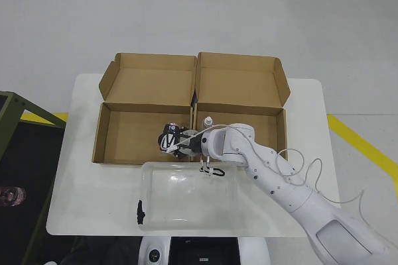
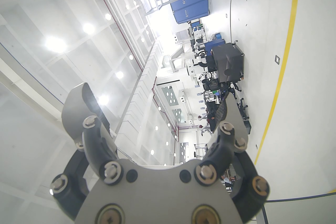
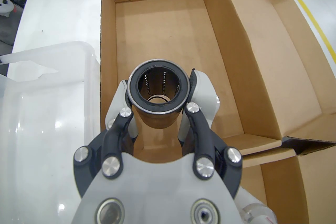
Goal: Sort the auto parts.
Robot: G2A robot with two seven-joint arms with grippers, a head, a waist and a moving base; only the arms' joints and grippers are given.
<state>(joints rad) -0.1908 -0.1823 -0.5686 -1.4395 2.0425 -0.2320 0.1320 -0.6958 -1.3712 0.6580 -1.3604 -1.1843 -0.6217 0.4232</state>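
My right gripper [image 3: 158, 93] is shut on a cylindrical metal bearing [image 3: 158, 93] with a black rim and a hollow bore, held over the near right end of the left cardboard box [image 3: 168, 33]. From above, the right gripper [image 1: 172, 140] and the bearing [image 1: 168, 139] hang above that left box [image 1: 129, 136], close to the wall it shares with the right box [image 1: 259, 129]. A small black part [image 1: 213, 171] sits at the clear plastic bin's left edge. My left gripper [image 2: 155, 104] points out across the room, open and empty.
Both boxes have their lids folded back toward the far side of the white table [image 1: 79, 165]. A small white bottle-like item [image 1: 207, 122] stands at the wall between the boxes. A green-framed cart [image 1: 6, 132] stands to the left of the table.
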